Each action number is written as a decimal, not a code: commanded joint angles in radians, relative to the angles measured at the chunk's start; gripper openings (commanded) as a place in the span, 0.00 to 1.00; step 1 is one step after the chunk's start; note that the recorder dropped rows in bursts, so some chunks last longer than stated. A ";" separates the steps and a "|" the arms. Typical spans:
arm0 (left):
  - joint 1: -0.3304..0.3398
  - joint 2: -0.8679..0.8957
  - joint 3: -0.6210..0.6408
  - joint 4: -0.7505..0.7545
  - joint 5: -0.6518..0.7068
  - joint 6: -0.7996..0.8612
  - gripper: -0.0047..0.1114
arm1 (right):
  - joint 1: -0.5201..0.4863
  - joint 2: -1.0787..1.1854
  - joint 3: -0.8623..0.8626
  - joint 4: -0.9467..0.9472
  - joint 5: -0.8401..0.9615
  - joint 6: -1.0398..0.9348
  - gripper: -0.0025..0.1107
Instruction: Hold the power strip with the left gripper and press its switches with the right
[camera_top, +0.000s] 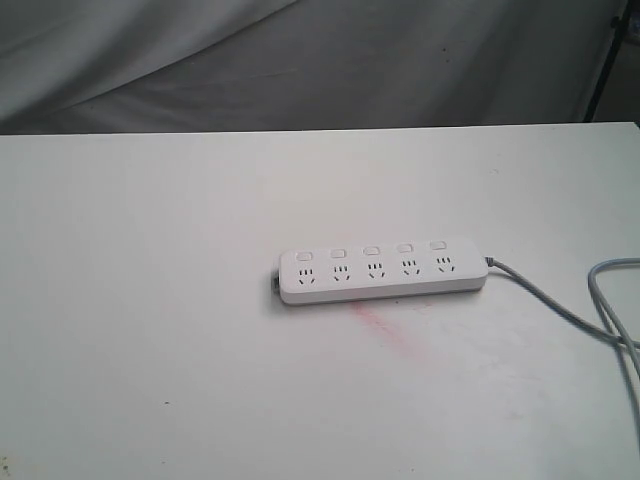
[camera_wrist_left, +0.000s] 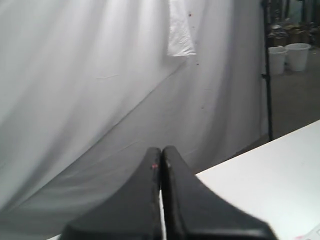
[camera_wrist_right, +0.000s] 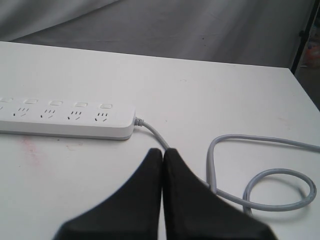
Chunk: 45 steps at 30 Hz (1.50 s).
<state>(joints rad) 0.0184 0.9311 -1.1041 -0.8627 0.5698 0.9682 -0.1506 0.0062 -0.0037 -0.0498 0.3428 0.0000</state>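
The long white power strip (camera_top: 380, 270) lies flat on the white table (camera_top: 150, 300), right of the middle, with nothing touching it. Its small white switches (camera_top: 371, 250) run in a row above the sockets. A grey cable (camera_top: 560, 310) leaves its right end. In the right wrist view the power strip (camera_wrist_right: 65, 117) and its switches (camera_wrist_right: 80, 105) lie ahead of my right gripper (camera_wrist_right: 162, 151), which is shut and empty, above the cable (camera_wrist_right: 260, 175). My left gripper (camera_wrist_left: 161, 149) is shut and empty, pointing at the grey backdrop. Neither gripper shows in the exterior view.
The cable curls into a loop (camera_wrist_right: 280, 190) on the table near the right edge. A faint pink smear (camera_top: 385, 325) marks the table just in front of the strip. A grey cloth backdrop (camera_top: 300, 60) hangs behind the table's far edge.
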 joint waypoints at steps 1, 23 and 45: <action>0.064 -0.171 0.146 0.034 -0.093 -0.015 0.04 | 0.002 -0.006 0.004 0.007 -0.001 0.000 0.02; 0.100 -0.790 0.709 0.018 -0.435 -0.026 0.04 | 0.002 -0.006 0.004 0.007 -0.001 0.000 0.02; 0.100 -0.931 0.779 0.969 -0.331 -0.968 0.04 | 0.002 -0.006 0.004 0.007 -0.001 0.000 0.02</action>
<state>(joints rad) 0.1149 0.0054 -0.3399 0.0757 0.2397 0.0364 -0.1506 0.0062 -0.0037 -0.0498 0.3428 0.0000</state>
